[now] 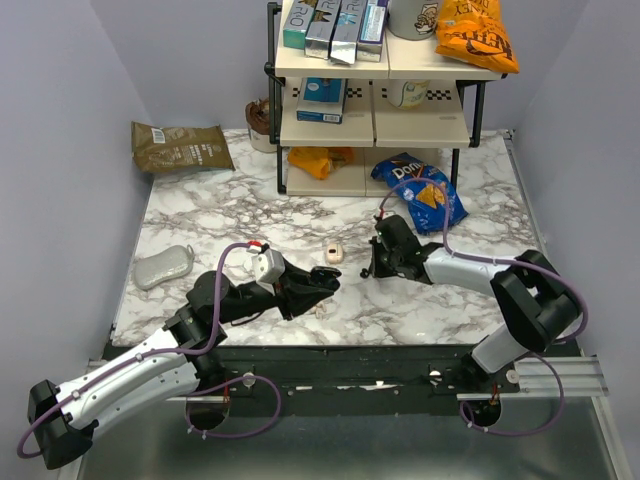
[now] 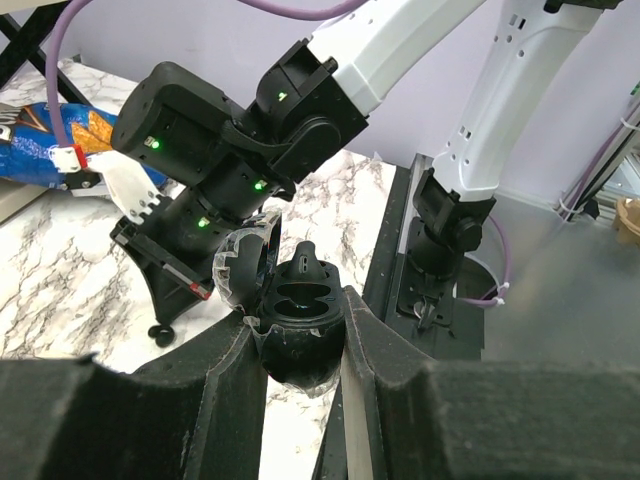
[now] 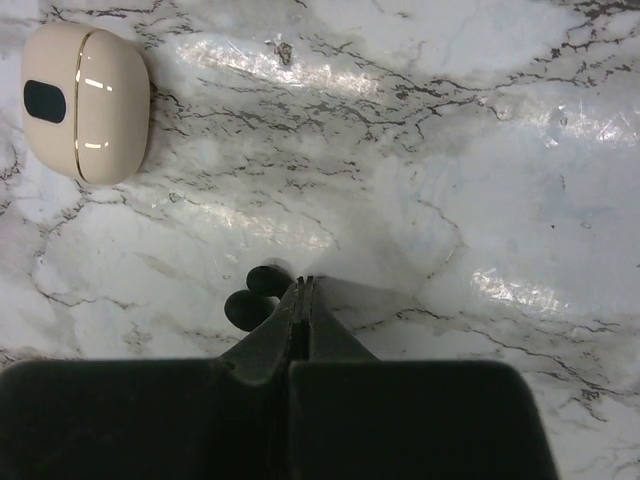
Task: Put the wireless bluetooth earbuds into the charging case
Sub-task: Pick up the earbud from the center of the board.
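Observation:
My left gripper [image 1: 325, 283] [image 2: 298, 312] is shut on a black charging case [image 2: 300, 345] with its lid open and clear film around it. It holds the case up, sockets facing the camera. My right gripper [image 1: 372, 268] [image 3: 303, 285] is shut, tips down at the marble. Two glossy black earbuds [image 3: 245, 305] lie just left of its tips; I see nothing between the fingers. They also show in the left wrist view [image 2: 160, 332]. A pale beige case [image 1: 333, 253] [image 3: 85, 100] lies closed on the table between the grippers. The cream-white buds show on the marble in the top view.
A shelf rack [image 1: 375, 130] with boxes and snack bags stands at the back. A blue Doritos bag [image 1: 425, 190] lies behind the right gripper. A brown pouch [image 1: 180, 148] sits back left and a grey pebble-shaped object [image 1: 165, 265] at the left edge.

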You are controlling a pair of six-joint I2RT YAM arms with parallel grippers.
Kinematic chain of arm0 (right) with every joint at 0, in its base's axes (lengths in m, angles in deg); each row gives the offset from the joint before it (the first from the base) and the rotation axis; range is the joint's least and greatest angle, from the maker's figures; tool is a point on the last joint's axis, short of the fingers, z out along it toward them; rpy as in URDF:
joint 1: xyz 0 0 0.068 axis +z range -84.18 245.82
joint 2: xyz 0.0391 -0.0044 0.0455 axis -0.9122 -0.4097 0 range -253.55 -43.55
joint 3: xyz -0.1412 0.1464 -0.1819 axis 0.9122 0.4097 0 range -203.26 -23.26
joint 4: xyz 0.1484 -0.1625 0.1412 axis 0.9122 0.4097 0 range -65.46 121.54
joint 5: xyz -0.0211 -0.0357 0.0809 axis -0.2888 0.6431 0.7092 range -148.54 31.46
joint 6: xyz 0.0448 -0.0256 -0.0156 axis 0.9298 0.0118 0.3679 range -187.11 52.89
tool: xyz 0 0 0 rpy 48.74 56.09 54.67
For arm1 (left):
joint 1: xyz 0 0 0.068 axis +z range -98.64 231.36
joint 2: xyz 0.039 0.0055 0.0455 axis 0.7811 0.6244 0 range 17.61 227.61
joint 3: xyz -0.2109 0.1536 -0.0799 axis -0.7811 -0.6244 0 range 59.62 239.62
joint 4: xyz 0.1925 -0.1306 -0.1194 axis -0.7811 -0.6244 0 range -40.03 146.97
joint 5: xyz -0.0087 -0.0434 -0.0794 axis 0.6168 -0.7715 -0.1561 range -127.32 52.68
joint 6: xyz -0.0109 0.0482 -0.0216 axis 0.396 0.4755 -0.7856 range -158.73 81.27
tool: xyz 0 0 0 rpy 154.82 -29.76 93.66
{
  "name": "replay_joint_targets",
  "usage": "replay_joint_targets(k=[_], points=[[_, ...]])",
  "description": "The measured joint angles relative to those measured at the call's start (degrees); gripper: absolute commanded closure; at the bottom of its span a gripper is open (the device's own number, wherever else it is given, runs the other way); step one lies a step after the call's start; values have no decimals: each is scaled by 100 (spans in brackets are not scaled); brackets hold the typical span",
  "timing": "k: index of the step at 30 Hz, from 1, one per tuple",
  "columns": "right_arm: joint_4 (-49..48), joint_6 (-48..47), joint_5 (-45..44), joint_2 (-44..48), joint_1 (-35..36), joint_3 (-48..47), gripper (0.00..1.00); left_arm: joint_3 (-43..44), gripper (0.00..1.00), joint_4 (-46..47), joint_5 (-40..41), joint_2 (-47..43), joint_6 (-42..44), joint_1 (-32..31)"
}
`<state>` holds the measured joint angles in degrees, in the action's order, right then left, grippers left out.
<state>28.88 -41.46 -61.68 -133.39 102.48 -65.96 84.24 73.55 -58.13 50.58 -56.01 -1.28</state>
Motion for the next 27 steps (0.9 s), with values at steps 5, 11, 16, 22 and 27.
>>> replay_joint_targets(k=[5, 11, 16, 22, 27], points=[[-4, -208, 68, -101, 0, -109, 99, 0, 100, 0, 9, 17, 0, 0], [-61, -417, 361, -234, -2, -238, 97, 0, 100, 0, 26, 55, 0, 0], [-111, -531, 544, -332, -2, -328, 89, -2, 100, 0, 39, 55, 0, 0], [-107, -542, 474, -323, -2, -411, 72, -2, 100, 0, 66, 52, 0, 0], [2, -507, 205, 22, -2, -409, 65, -2, 100, -7, 83, 22, 9, 0]])
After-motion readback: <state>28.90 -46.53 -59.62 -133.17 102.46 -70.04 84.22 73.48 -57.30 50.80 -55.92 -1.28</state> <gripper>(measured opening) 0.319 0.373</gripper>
